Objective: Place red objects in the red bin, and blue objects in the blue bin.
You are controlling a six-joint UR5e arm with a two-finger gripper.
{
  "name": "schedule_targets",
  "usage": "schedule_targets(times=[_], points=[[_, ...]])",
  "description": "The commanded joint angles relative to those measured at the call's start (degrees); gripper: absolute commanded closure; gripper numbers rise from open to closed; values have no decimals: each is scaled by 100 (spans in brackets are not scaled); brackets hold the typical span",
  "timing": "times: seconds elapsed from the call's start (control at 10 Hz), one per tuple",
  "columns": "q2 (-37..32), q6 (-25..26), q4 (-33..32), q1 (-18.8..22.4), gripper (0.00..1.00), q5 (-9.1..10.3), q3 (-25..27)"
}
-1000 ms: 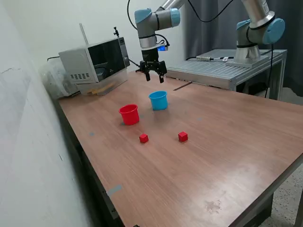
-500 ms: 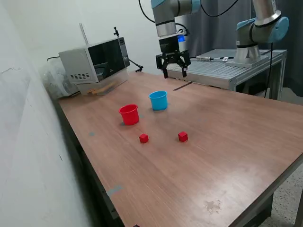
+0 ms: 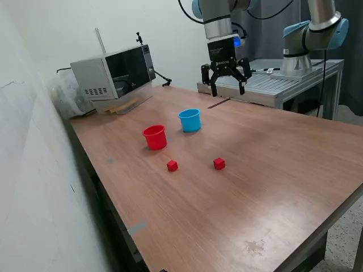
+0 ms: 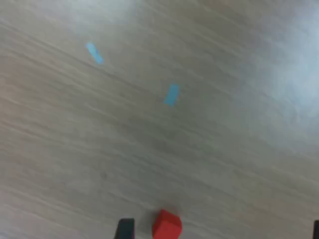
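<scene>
Two small red cubes lie on the wooden table, one (image 3: 172, 165) toward the exterior view's left and one (image 3: 219, 164) toward its right. Behind them stand the red cup (image 3: 155, 137) and the light blue cup (image 3: 190, 120). No blue cubes show in either view. My gripper (image 3: 227, 87) hangs open and empty high above the back of the table, behind and to the right of the blue cup. The blurred wrist view shows one red cube (image 4: 167, 225) far below, beside a dark fingertip (image 4: 125, 228).
A microwave (image 3: 113, 73) sits at the table's back left. A metal bench (image 3: 272, 82) and a second arm's base (image 3: 298, 54) stand behind the table at the right. Two bits of blue tape (image 4: 171, 94) are stuck on the tabletop.
The arm has swung toward the exterior view's right, from above the blue cup to the table's back edge near the bench. The gripper stayed open. Cubes and cups have not moved.
</scene>
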Motion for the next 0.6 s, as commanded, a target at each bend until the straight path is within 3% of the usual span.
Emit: schedule_targets(times=[0.0,0.3,0.5], points=[[653,1118,-14,215,0,5,-736],[1288,2325,-452,366,0,-56,-1248],[1508,2924,-778,348,0,-336,-1398]])
